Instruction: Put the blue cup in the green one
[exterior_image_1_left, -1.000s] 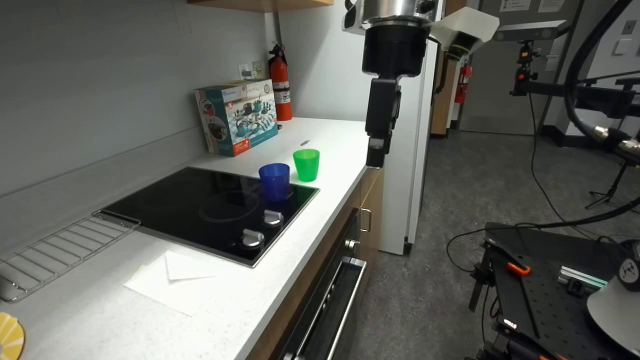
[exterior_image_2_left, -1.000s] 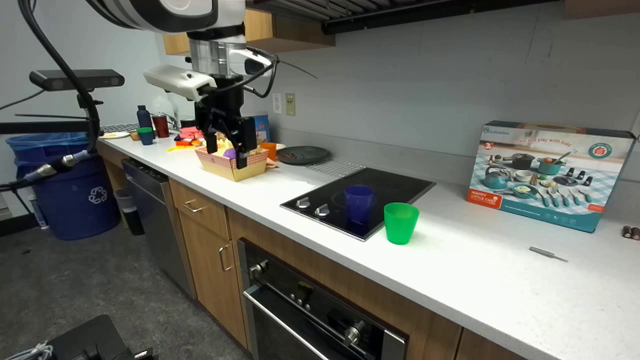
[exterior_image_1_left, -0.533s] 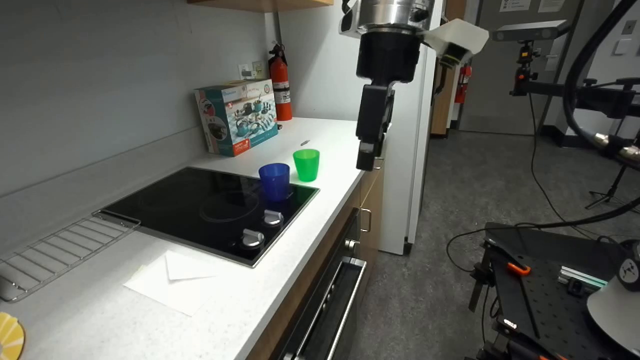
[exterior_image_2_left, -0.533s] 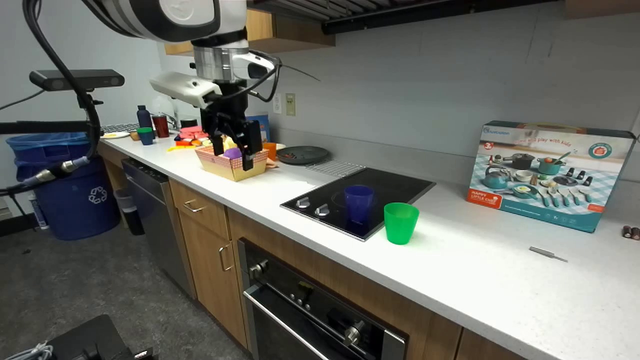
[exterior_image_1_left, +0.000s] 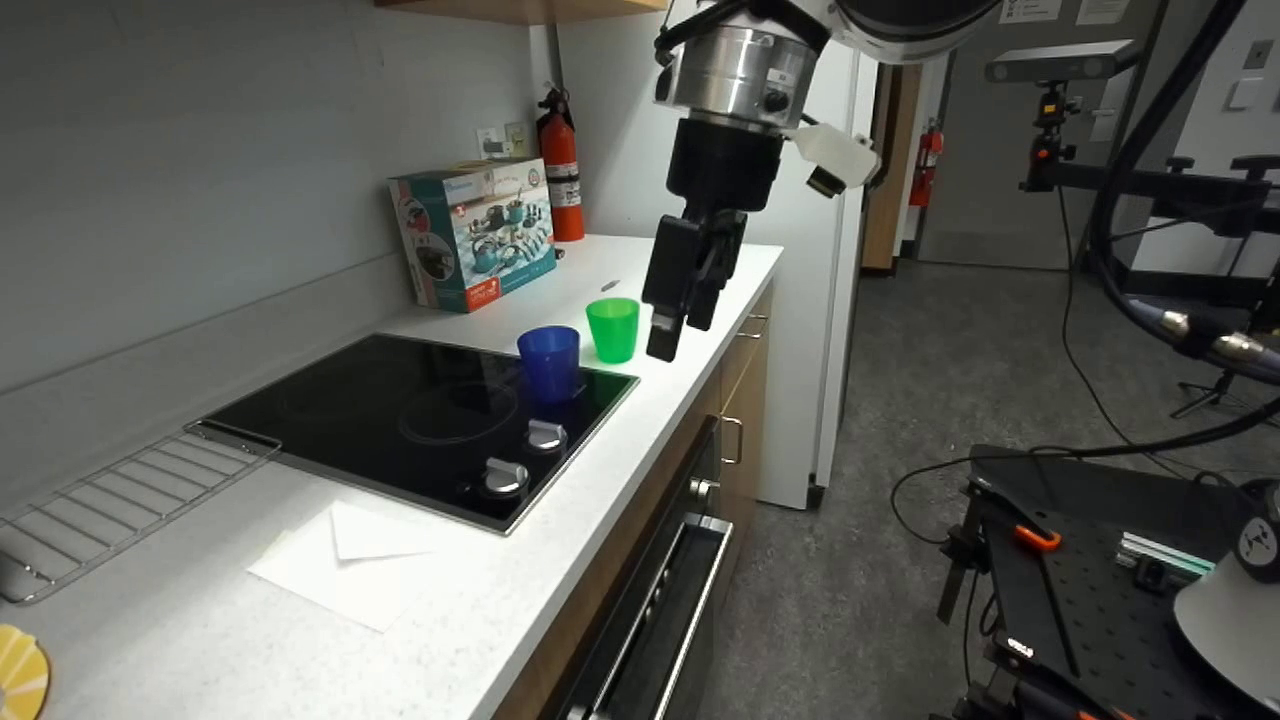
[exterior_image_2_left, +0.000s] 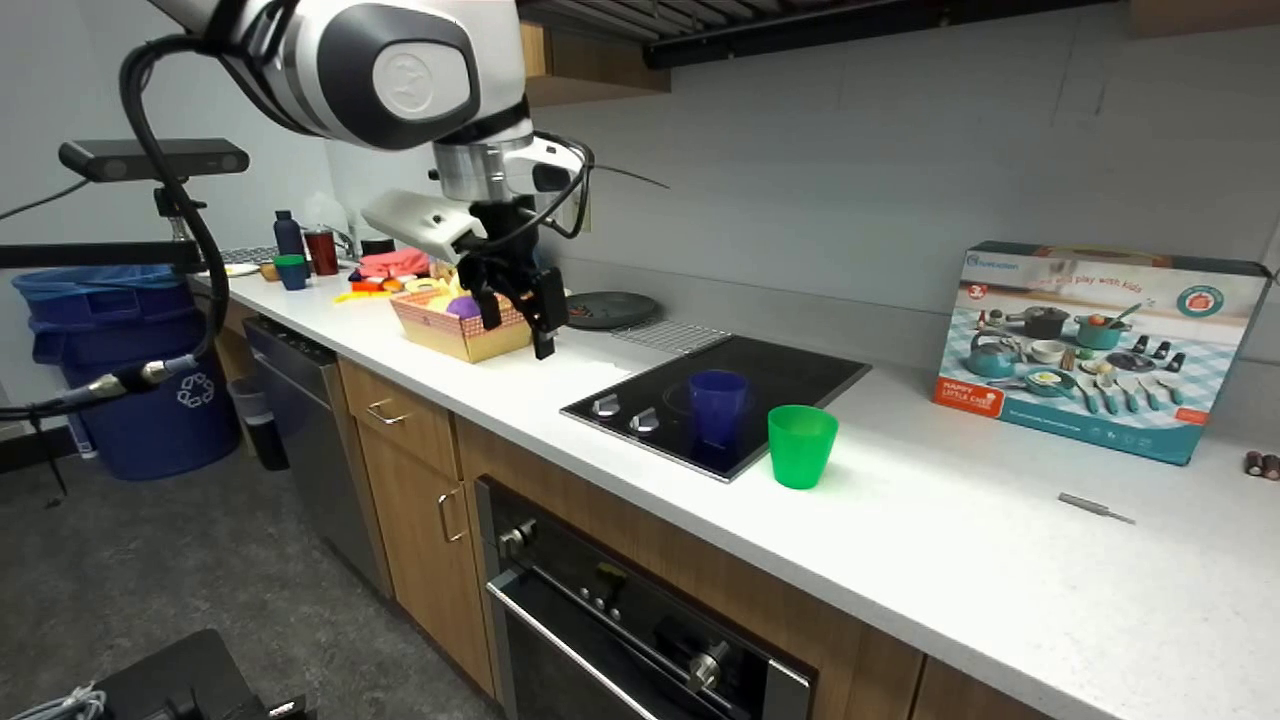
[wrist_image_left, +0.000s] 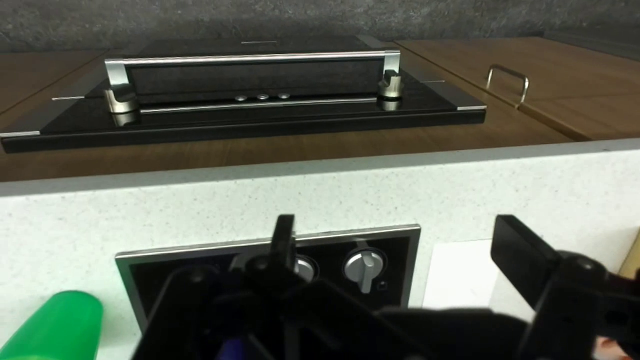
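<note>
The blue cup (exterior_image_1_left: 549, 365) stands upright on the black cooktop, near its edge; it also shows in an exterior view (exterior_image_2_left: 718, 408). In the wrist view only a dark-blue sliver of it (wrist_image_left: 231, 348) shows behind the gripper. The green cup (exterior_image_1_left: 613, 330) stands upright and empty-looking on the white counter just beside the cooktop; it also shows in an exterior view (exterior_image_2_left: 803, 447) and at the lower left of the wrist view (wrist_image_left: 57, 325). My gripper (wrist_image_left: 395, 240) is open and empty, held above the counter's front side, apart from both cups; it shows in both exterior views (exterior_image_1_left: 681, 333) (exterior_image_2_left: 517, 330).
The cooktop (exterior_image_2_left: 780, 365) has two silver knobs (exterior_image_1_left: 505, 476) at its front. A printed box (exterior_image_2_left: 1100, 350) stands by the wall. A basket of toy food (exterior_image_2_left: 465, 335), a dark pan (exterior_image_2_left: 605, 310) and a wire rack (exterior_image_1_left: 140, 500) are farther along. White paper (exterior_image_1_left: 340, 565) lies flat.
My gripper has moved over the counter toward the cooktop and cups, come slightly lower, and tilted a little. It stays open. Both cups have not moved.
</note>
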